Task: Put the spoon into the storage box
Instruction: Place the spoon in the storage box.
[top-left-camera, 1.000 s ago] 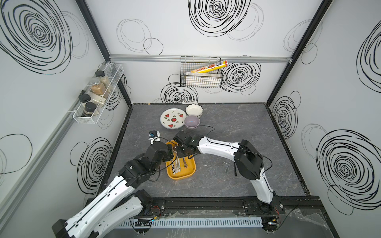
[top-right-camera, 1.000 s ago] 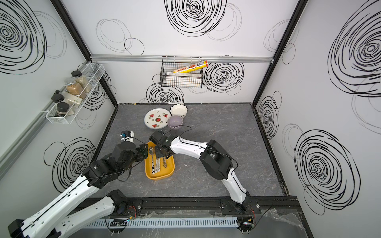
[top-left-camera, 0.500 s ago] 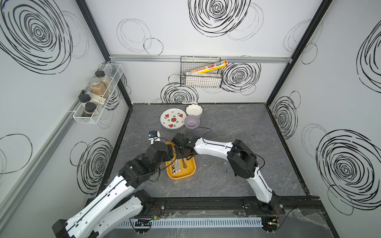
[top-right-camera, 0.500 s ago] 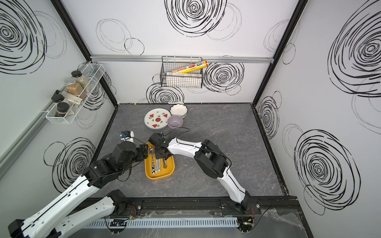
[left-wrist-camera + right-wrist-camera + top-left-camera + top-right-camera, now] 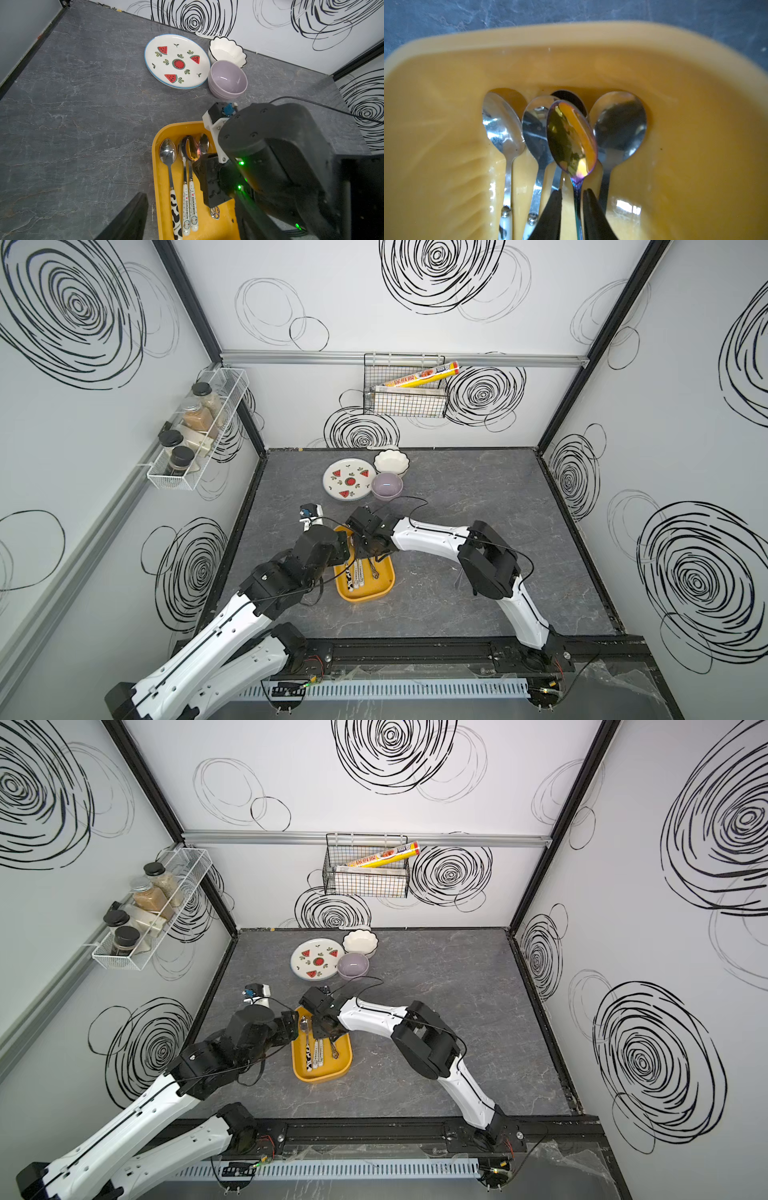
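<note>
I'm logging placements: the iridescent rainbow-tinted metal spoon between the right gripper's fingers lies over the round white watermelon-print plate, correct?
No, not the plate. In the right wrist view, the iridescent spoon between the fingers of the right gripper lies over the shallow mustard-yellow plastic storage box.

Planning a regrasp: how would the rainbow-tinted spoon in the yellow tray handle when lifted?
Probably stiff: the rainbow-tinted spoon looks like polished metal. Likely slippery, its thin glossy handle offers little grip. May rock, since its bowl overlaps another spoon.

Glossy smooth yellow plastic storage box (image 5: 446, 93), mirror-polished iridescent metal spoon (image 5: 571, 139), matt stone-look tabletop (image 5: 83, 104), glazed plate (image 5: 176, 60)
</note>
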